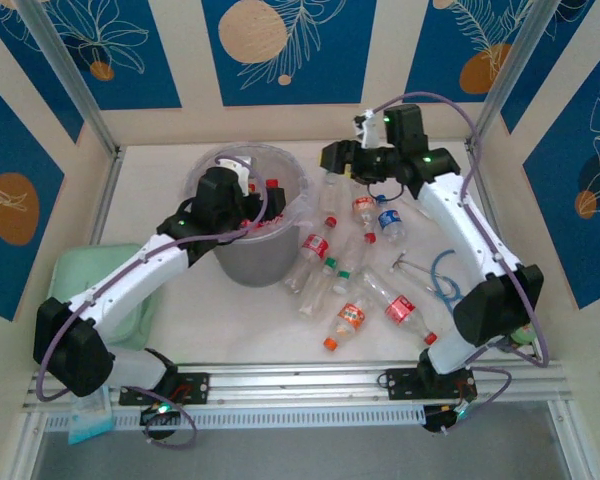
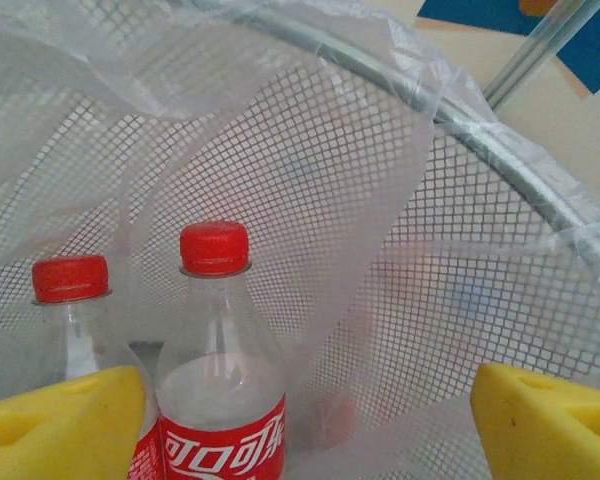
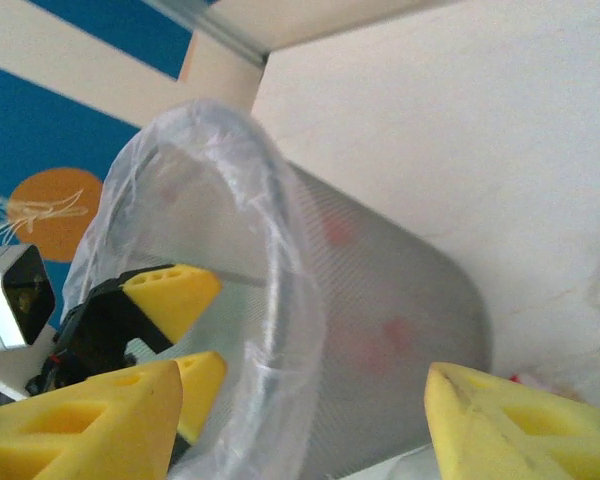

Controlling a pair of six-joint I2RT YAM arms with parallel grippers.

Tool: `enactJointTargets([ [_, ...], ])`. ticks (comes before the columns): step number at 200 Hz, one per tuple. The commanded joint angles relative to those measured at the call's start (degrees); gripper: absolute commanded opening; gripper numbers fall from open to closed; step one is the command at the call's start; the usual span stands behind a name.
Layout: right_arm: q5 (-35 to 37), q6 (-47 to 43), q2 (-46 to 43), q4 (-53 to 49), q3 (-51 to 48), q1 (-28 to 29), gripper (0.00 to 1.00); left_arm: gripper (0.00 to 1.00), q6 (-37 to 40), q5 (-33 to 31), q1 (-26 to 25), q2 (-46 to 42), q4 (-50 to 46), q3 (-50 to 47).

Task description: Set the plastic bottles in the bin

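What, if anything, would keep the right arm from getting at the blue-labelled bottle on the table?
Probably nothing, so likely yes: the blue-labelled bottle lies uncovered on the table beside that arm, and the right claw hangs open and empty close by.

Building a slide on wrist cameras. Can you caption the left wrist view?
Left gripper open inside the bag-lined bin, two red-capped plastic bottles standing just ahead of its yellow pads.

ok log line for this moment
left fingers open, inside bin | right fingers open, empty | two red-capped bottles in bin | more bottles on table
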Motion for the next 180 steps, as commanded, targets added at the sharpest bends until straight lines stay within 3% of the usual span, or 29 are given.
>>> enactJointTargets([
  [1,5.1,-5.3,-4.4,-3.6,-2.8,-3.2,0.66,0.86,1.0,-0.5,0.0,-0.9,-5.9,4.1],
  [42,19.1,-13.7,-6.3,-9.5,-6.3,-9.1,0.67,0.88,-3.0,-0.9,0.3,-1.1,-13.6,10.1],
  [68,25.9,-19.6,-2.3,-12.9,-7.0,-11.3,0.75,0.88,-2.0,-1.6,0.6,0.1,-16.2,13.0],
  [104,37.2,-24.9,7.7,-19.2,-4.5,-11.8,0.9,0.88,-3.3,3.0,1.6,2.4,-12.8,14.8],
  [139,34.6,-24.5,15.1,-18.9,-4.4,-14.5,0.92,0.88,-3.6,5.9,2.6,4.4,-13.0,17.7],
  [180,32.9,-23.4,24.1,-19.7,-1.9,-14.6,0.92,0.88,-1.6,5.0,3.1,0.0,-13.5,14.0],
])
